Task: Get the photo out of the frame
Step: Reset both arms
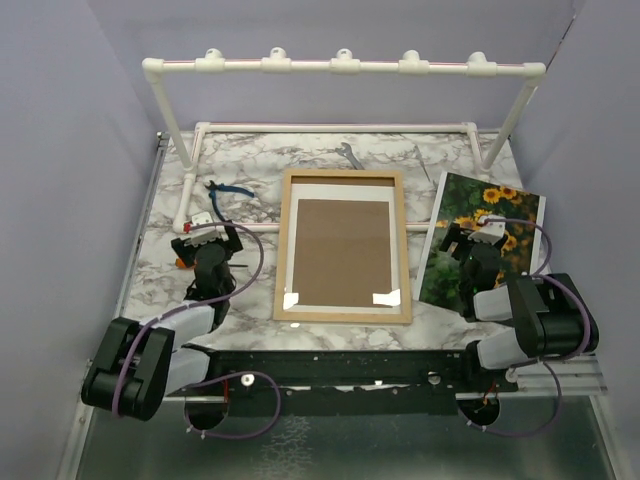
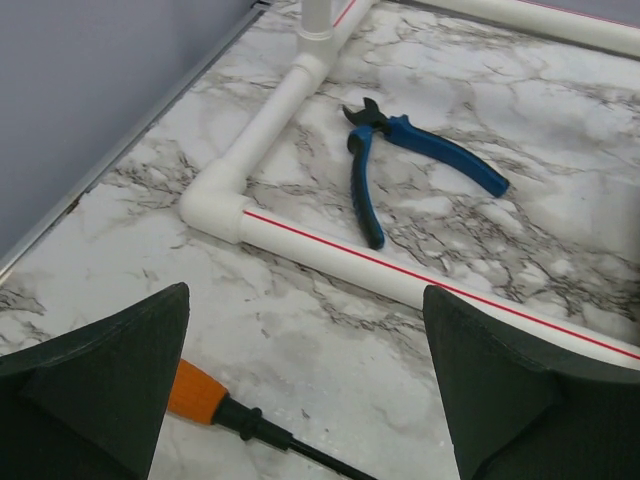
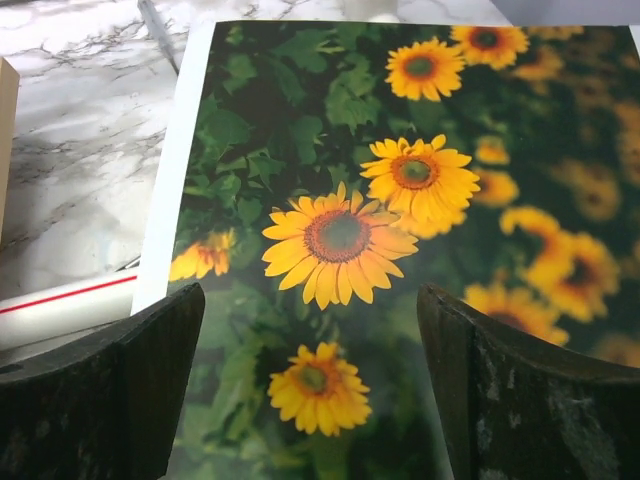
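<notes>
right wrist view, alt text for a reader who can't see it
The photo, yellow sunflowers on dark green leaves, fills most of the view ahead of the open right gripper, whose dark fingers sit in the bottom corners. Marble table and a white pipe show at left.

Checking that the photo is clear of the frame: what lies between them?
Bare marble table crossed by a short stretch of white pipe, between the frame and the photo; the top view shows it.
</notes>
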